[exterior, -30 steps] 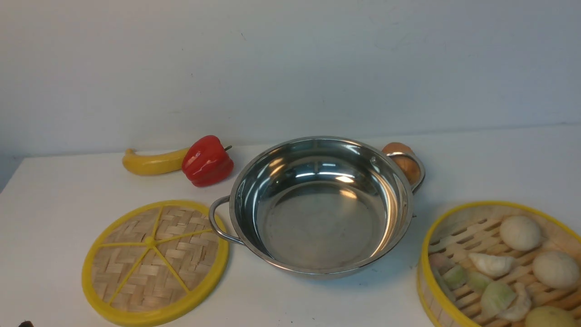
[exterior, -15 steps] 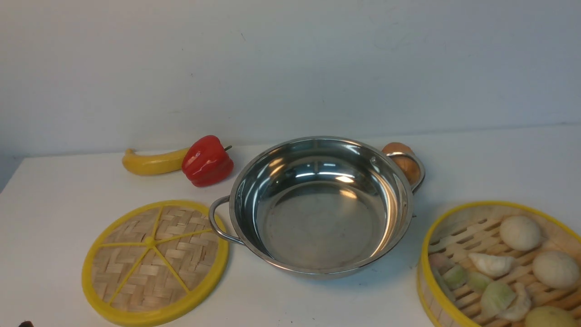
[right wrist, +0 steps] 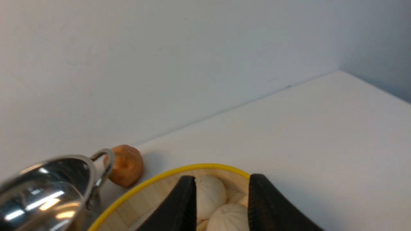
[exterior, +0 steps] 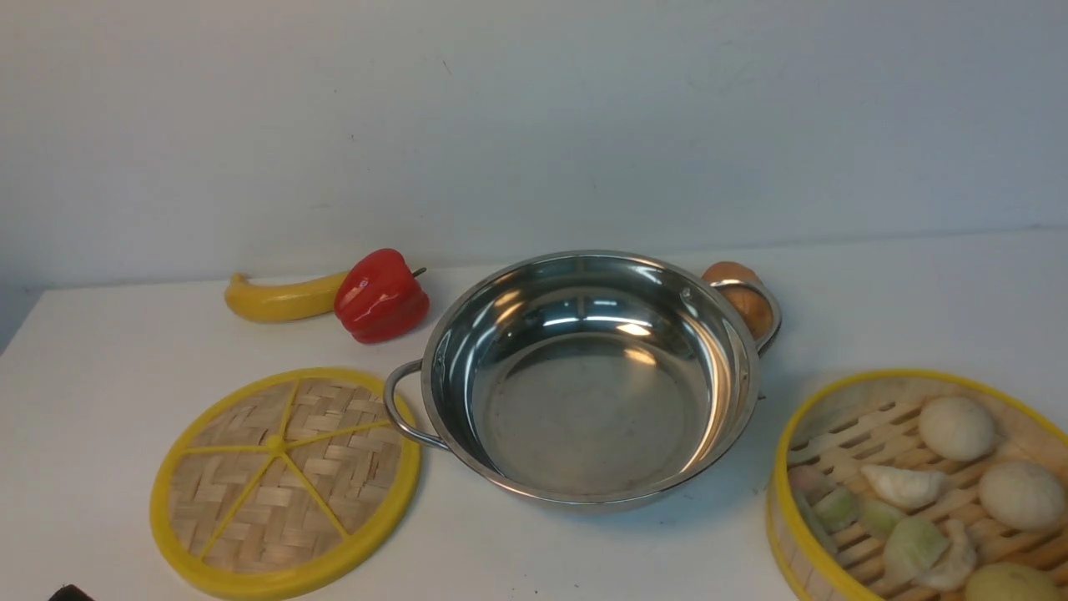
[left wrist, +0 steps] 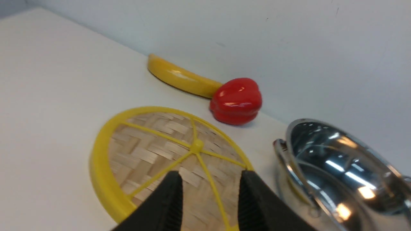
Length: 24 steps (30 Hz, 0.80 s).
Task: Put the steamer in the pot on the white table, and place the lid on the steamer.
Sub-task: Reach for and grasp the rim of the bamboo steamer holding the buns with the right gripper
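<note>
Against a second ago I see almost no change. Only a dark sliver [exterior: 71,593] at the bottom left corner of the front view shows a little more, and I cannot tell what it is. Pot, lid and steamer lie where they were.

The pot [exterior: 584,401] sits at the centre of the table [exterior: 100,351] with nothing in it. The steamer [exterior: 859,434] is at the lower right, cut by the frame edge and apart from the pot. It holds pale buns [exterior: 955,427] and dumplings [exterior: 905,484] on its slats. The lid [exterior: 284,484] lies flat at the lower left, its rim just beside the pot's near handle.

A banana [exterior: 275,300] and a pepper [exterior: 380,296] touch each other upper left of the pot. An onion [exterior: 738,292] sits behind its far handle.

My left claw [left wrist: 210,175] is short of the lid, pointing towards it, with its jaws apart, holding nothing. My right claw [right wrist: 222,178] is short of the steamer, pointing towards it, with its jaws apart and empty.
</note>
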Each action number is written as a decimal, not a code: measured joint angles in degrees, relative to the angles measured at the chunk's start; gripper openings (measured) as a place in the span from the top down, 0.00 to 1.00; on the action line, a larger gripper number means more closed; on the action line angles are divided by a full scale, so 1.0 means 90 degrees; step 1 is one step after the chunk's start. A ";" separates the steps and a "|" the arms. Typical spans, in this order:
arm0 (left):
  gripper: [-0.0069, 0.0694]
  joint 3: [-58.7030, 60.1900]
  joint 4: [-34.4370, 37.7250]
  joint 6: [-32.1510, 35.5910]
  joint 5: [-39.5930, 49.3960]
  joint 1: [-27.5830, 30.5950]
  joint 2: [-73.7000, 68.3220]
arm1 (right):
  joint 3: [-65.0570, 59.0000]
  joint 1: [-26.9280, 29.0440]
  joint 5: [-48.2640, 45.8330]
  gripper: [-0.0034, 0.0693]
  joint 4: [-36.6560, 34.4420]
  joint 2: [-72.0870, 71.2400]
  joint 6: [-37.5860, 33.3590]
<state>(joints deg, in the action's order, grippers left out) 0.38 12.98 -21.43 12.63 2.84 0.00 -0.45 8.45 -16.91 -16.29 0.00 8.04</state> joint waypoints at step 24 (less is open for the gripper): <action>0.59 0.0007 0.1326 -0.0170 -0.1640 0.0000 0.0000 | -0.0006 0.0001 0.1578 0.62 -0.2971 0.0000 0.0585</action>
<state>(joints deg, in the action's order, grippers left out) 0.44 24.91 -22.96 -2.13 2.84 0.00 -0.51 8.46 -2.71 -43.03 0.00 13.30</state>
